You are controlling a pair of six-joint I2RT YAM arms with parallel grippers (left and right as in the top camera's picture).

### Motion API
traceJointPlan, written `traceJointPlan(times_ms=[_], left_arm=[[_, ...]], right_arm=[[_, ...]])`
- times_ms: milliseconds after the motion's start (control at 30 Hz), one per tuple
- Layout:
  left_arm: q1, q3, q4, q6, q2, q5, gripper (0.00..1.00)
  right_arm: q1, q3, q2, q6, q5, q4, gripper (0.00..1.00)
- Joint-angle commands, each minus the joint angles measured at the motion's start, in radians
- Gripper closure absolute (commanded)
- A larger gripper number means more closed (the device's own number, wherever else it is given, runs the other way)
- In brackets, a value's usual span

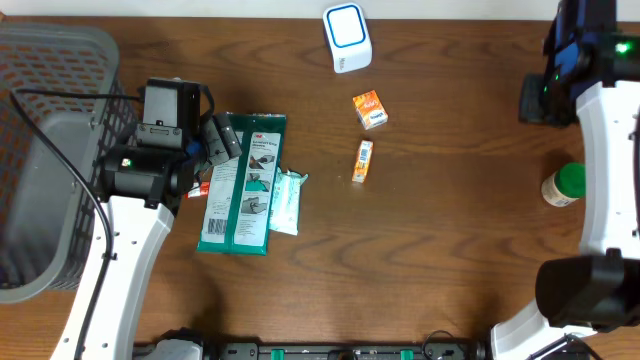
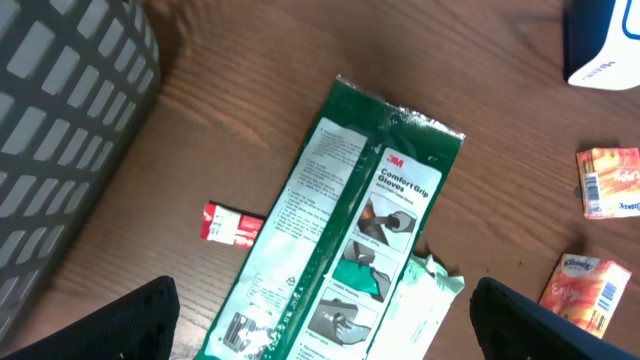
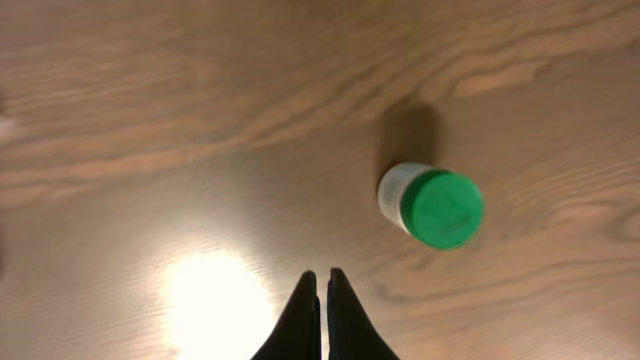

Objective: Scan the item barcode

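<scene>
Left gripper (image 1: 218,140): jaws wide apart, holding nothing; poised over the far end of the glove package
Right gripper (image 3: 322,285): fingers pressed together, empty; at the far right, over bare wood
Glove package (image 1: 243,182): green, flat on the counter (image 1: 440,250), left of centre; printed side up
Wipes pack (image 1: 286,203): pale, touching the glove package's right edge at its near end
Red packet (image 2: 232,224): small; just left of the glove package
Scanner (image 1: 347,37): white with a blue-rimmed face; far centre, well apart from the glove package
Orange boxes (image 1: 369,110): two, the second (image 1: 363,160) nearer; between scanner and counter centre
Bottle (image 3: 432,205): green cap, upright; right side, near the right gripper
Basket (image 1: 50,60): grey, left edge
</scene>
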Motion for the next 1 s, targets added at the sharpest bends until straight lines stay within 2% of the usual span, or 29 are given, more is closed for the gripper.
traceJointPlan(times_ms=[0,200,400,533,600,667,700,767,800,900,967], left_arm=[[0.002,0.013,0.001,0.016,-0.002,-0.013,0.07],[0.002,0.013,0.001,0.016,-0.002,-0.013,0.07],[0.002,0.013,0.001,0.016,-0.002,-0.013,0.07],[0.002,0.013,0.001,0.016,-0.002,-0.013,0.07],[0.002,0.013,0.001,0.016,-0.002,-0.013,0.07],[0.002,0.013,0.001,0.016,-0.002,-0.013,0.07],[0.002,0.013,0.001,0.016,-0.002,-0.013,0.07],[0.002,0.013,0.001,0.016,-0.002,-0.013,0.07],[0.002,0.013,0.001,0.016,-0.002,-0.013,0.07],[0.002,0.013,0.001,0.016,-0.002,-0.013,0.07],[0.002,0.013,0.001,0.016,-0.002,-0.013,0.07]], right_arm=[[-0.029,-0.185,0.019,0.034,0.001,0.109,0.99],[-0.065,-0.468,0.019,0.029,0.051,0.443,0.99],[-0.084,-0.599,0.019,0.029,0.046,0.610,0.99],[-0.084,-0.639,0.019,0.030,-0.047,0.681,0.98],[-0.082,-0.639,0.019,0.030,-0.187,0.703,0.69],[-0.076,-0.639,0.019,0.030,-0.360,0.736,0.46],[-0.071,-0.640,0.019,0.029,-0.478,0.763,0.39],[-0.044,-0.640,0.019,0.030,-0.682,0.838,0.32],[-0.030,-0.640,0.019,0.030,-0.715,0.865,0.31],[0.044,-0.639,0.019,0.033,-0.710,0.945,0.30],[0.100,-0.639,0.023,0.046,-0.670,0.984,0.34]])
